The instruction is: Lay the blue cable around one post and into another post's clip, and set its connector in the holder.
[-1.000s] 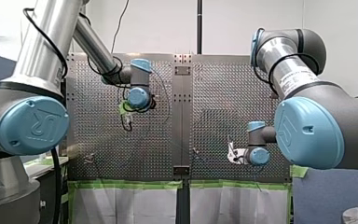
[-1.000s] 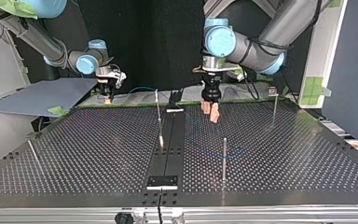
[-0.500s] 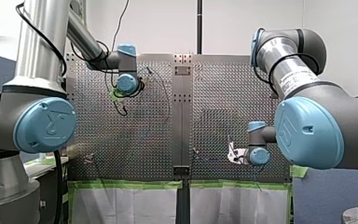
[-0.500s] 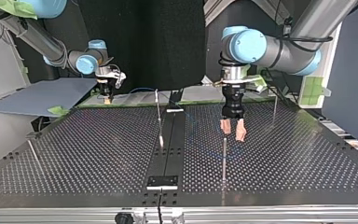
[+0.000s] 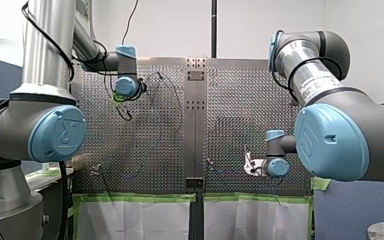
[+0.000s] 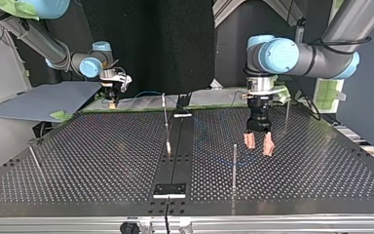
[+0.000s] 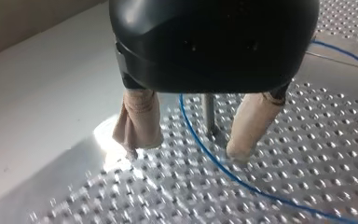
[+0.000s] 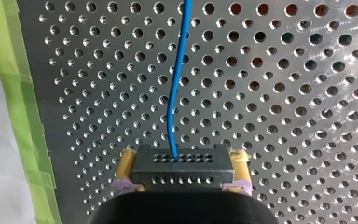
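Observation:
The thin blue cable lies on the perforated plate and runs between the open beige-padded fingers of my left gripper. A thin metal post stands just ahead of them. In the top view my left gripper hangs open and empty, low over the plate, right of a tall post. My right gripper is shut on the black connector, from which the cable leads away. It holds this at the plate's far left corner.
More posts stand at the middle, the far right and the near left of the top view. A dark block sits on the centre strip near the front edge. Green tape lines the plate's edge.
My left arm has swung toward the top view's right and nearer its camera, still open, passing the tall post. My right arm has stayed still with the connector.

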